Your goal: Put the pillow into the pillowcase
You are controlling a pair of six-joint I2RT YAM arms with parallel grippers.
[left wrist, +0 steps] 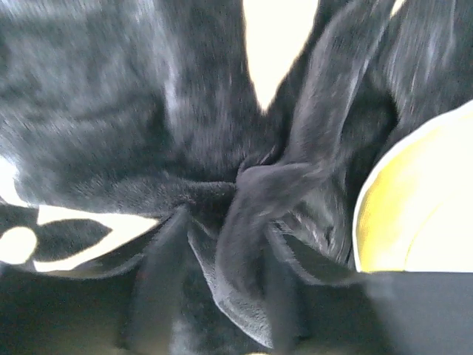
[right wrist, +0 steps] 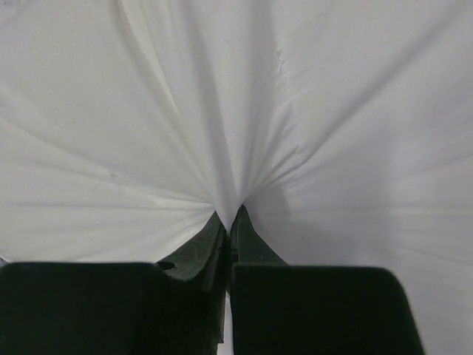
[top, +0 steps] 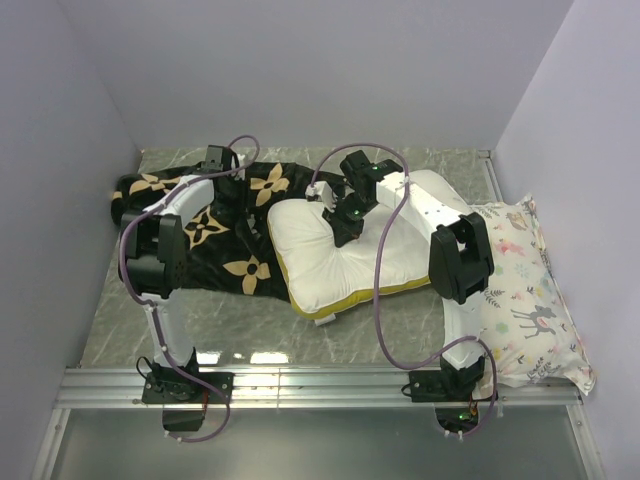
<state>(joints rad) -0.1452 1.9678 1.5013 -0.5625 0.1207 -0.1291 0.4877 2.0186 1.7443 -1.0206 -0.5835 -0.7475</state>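
Observation:
The white pillow (top: 330,262) with a yellow edge band lies mid-table, its left end against the black flower-print pillowcase (top: 225,240). My right gripper (top: 346,236) presses down on the pillow's top. In the right wrist view it (right wrist: 233,216) is shut, pinching a pucker of the pillow's white cloth (right wrist: 236,111). My left gripper (top: 232,168) is at the pillowcase's middle. The left wrist view shows its blurred fingers apart (left wrist: 222,296), with a loose fold of black plush pillowcase (left wrist: 111,111) standing between them. The pillow's yellow band (left wrist: 414,214) shows at the right.
A deer-print pillow (top: 525,295) lies along the right wall. Grey walls close in the left, back and right sides. A metal rail (top: 320,385) carrying both arm bases runs along the near edge.

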